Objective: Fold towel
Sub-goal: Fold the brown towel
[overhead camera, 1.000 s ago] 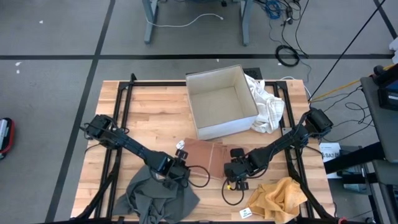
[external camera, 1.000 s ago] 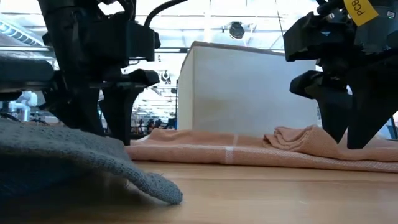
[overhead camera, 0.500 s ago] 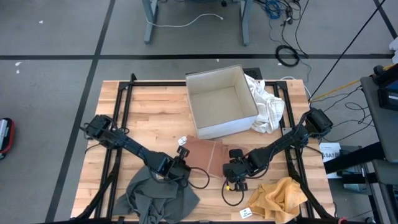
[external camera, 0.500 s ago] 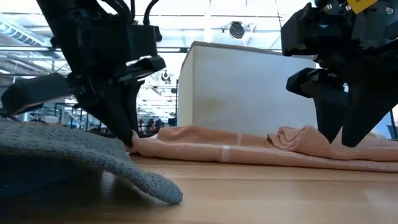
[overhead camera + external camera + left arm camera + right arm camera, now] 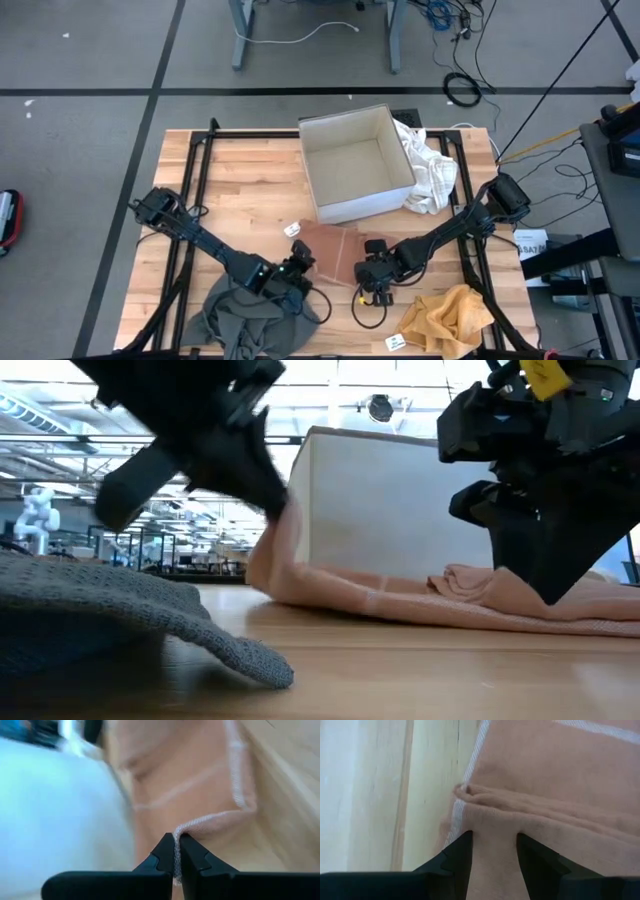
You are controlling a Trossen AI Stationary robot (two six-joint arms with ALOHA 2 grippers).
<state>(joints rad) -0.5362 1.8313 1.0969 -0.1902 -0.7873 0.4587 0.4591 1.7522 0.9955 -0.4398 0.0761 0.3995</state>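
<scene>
Two pincers meet the pink towel [image 5: 330, 250] near the table's front edge: the left pincer [image 5: 176, 851] is clamped on its front-left corner, lifting it. Beyond, the right pincer [image 5: 492, 851] straddles the bunched opposite end, fingers apart, so the fold probably runs toward it.

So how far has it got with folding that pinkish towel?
Early on. The pink towel lies mostly flat by the white box. In hand: the left gripper has pinched one hem and lifts that corner, while the right gripper's open fingers straddle a bunched edge. Carrying the corner across and flattening remain.
</scene>
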